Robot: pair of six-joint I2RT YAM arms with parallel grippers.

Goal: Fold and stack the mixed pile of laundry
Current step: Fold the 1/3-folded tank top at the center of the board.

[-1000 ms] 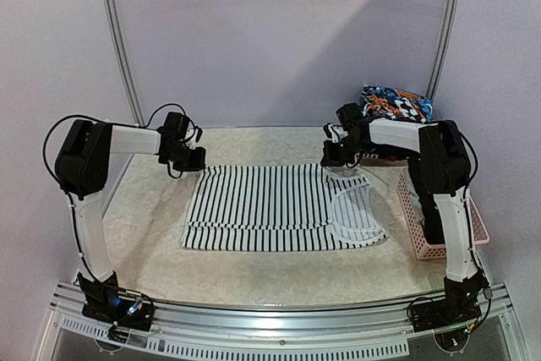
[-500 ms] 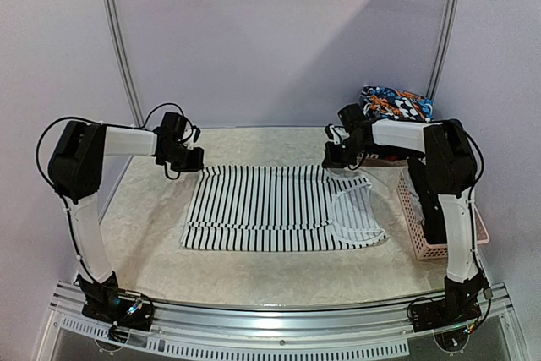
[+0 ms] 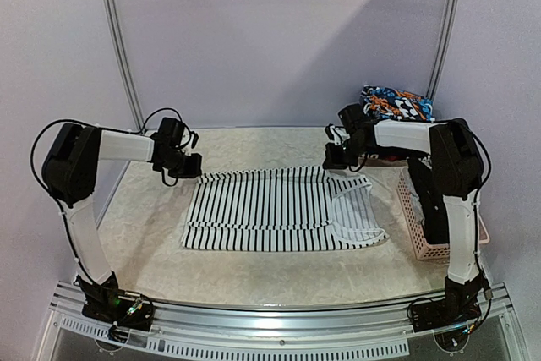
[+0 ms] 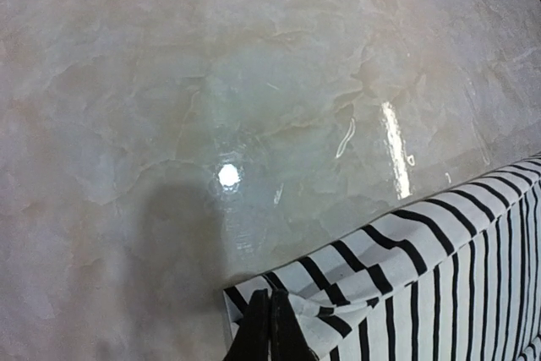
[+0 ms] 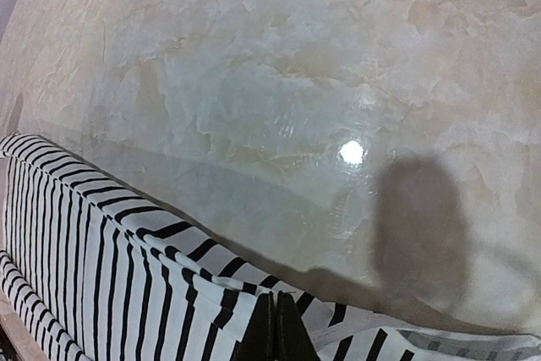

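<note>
A black-and-white striped garment (image 3: 270, 209) from the laundry pile lies spread flat across the middle of the table. My left gripper (image 3: 191, 168) is shut on its far left corner. In the left wrist view the closed gripper (image 4: 271, 314) pinches a folded bit of striped cloth (image 4: 439, 276) just above the tabletop. My right gripper (image 3: 336, 161) is shut on the far edge near the neckline. The right wrist view has that gripper (image 5: 275, 314) closed on the striped cloth (image 5: 101, 276), which is raised slightly off the table.
A pink lattice basket (image 3: 423, 243) stands at the table's right edge, beside the right arm. A bright patterned cloth (image 3: 397, 104) sits heaped at its far end. Bare marbled tabletop (image 3: 152, 234) surrounds the garment, and the wall stands close behind.
The left gripper has shifted a little to the left with the corner in its grip, drawing the far edge taut. The right gripper has hardly moved.
</note>
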